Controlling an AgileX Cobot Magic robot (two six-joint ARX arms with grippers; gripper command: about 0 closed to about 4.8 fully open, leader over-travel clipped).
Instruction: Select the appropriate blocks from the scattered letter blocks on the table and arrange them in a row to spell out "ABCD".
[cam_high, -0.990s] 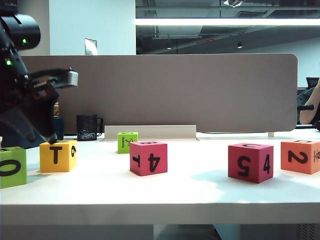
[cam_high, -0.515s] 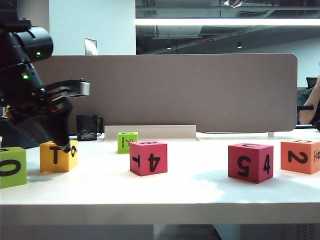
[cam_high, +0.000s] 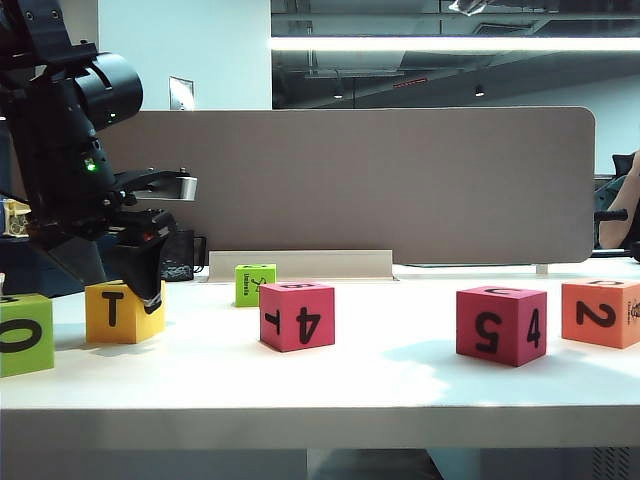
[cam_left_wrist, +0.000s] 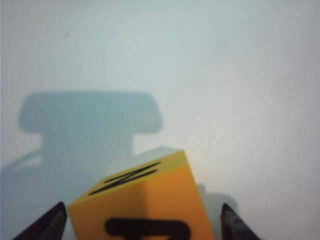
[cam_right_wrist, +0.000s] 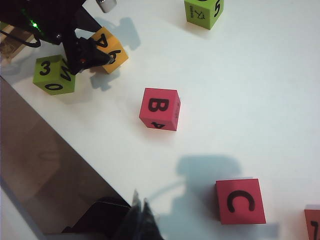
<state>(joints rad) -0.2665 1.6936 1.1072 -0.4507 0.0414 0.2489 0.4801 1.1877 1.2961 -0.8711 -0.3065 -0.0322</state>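
Straddling the yellow block with my left gripper, jaws wide either side, nothing clamped yet. Further out sit the magenta B block, then the C block, well apart on the table. Right gripper hangs back, shut and empty. No row started.

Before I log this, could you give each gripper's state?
Left gripper: open, straddling the yellow block.
Right gripper: looks shut, empty.
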